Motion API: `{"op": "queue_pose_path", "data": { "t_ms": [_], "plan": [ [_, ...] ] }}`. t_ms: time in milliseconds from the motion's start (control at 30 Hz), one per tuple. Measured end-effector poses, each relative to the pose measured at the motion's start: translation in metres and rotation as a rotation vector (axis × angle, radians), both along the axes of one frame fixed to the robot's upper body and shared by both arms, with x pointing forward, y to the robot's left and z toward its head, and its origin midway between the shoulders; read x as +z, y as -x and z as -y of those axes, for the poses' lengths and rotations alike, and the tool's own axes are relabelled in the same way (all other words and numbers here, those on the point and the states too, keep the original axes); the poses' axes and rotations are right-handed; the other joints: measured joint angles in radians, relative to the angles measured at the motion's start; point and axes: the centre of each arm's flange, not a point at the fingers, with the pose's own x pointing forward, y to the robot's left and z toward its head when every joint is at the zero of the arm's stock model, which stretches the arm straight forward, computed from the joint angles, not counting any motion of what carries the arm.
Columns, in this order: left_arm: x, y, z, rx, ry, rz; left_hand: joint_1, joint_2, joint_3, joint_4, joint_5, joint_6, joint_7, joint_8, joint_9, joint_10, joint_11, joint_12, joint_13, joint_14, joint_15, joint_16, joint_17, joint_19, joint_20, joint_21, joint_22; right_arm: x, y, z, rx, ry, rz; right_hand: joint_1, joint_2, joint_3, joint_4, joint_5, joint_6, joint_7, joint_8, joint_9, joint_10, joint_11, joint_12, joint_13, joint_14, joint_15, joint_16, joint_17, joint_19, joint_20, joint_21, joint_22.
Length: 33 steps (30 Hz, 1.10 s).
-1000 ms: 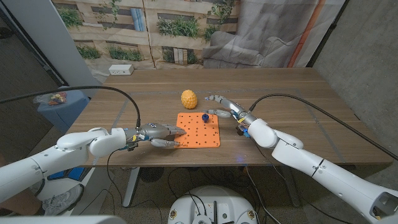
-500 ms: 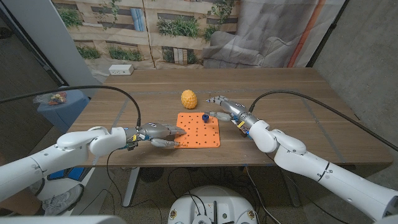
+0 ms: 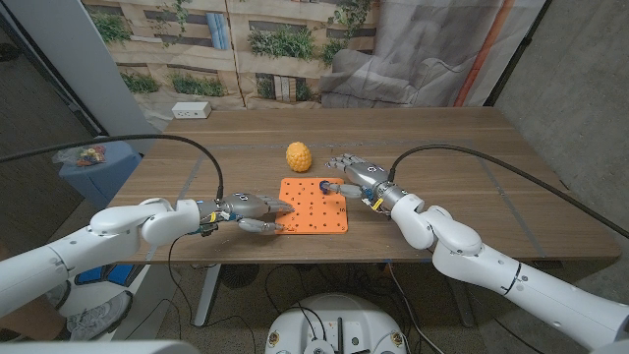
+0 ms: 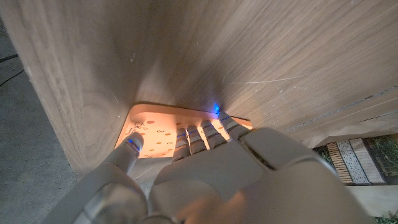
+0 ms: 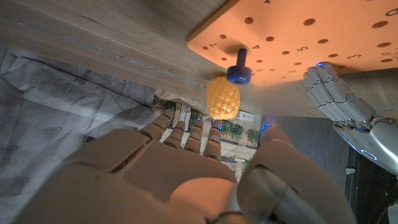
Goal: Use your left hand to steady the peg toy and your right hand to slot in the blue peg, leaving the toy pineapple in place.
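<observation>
Blue peg (image 3: 325, 184) stands upright in the orange peg toy (image 3: 313, 206) on the worktop (image 3: 442, 147).
Right hand (image 3: 352, 174) hovers just beside the peg, fingers (image 3: 339, 160) spread, holding nothing; left hand (image 3: 254, 212) presses the toy's near-left edge; toy pineapple (image 3: 299, 156) sits behind.

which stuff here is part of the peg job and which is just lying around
Job: orange peg toy, blue peg standing in it, toy pineapple (leave it), left hand, right hand.
Lying about: white power strip, blue bin.

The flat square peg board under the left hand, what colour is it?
Orange, dotted with small dark holes. The flat square peg board shows best in the head view.
</observation>
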Motion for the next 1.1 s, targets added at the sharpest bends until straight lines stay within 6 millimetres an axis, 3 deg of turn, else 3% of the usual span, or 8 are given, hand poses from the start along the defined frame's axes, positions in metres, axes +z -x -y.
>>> {"op": "queue_pose_path", "data": {
  "t_ms": [367,1100],
  "plan": [
    [0.001,-0.001,0.001,-0.002,-0.001,0.002,0.000,0.000,0.000,0.000,0.000,0.000,0.000,0.000,0.000,0.000,0.000,0.002,0.000,0.000,0.000,0.000,0.001,0.000,0.000,0.000,0.000,-0.005,0.004,-0.006,0.012,0.064,0.000,-0.033,0.014,-0.004,0.004,0.000,0.011,0.014,0.000,0.000,0.038,-0.033,0.000,-0.005,0.012,-0.003,0.005,-0.007,0.004,-0.004,0.000,0.000],
    [0.002,-0.006,0.002,-0.008,-0.001,0.000,0.000,0.000,0.000,0.000,0.000,0.000,0.000,-0.002,0.000,0.000,0.000,0.001,0.000,0.000,0.000,-0.007,0.005,0.000,0.000,0.000,0.000,-0.017,0.001,-0.007,0.016,0.140,-0.029,-0.060,0.042,-0.006,0.011,-0.008,0.027,-0.003,0.000,0.000,0.078,-0.038,0.000,-0.005,0.034,-0.005,0.012,-0.011,0.013,-0.005,0.001,0.000]
  ]
}}
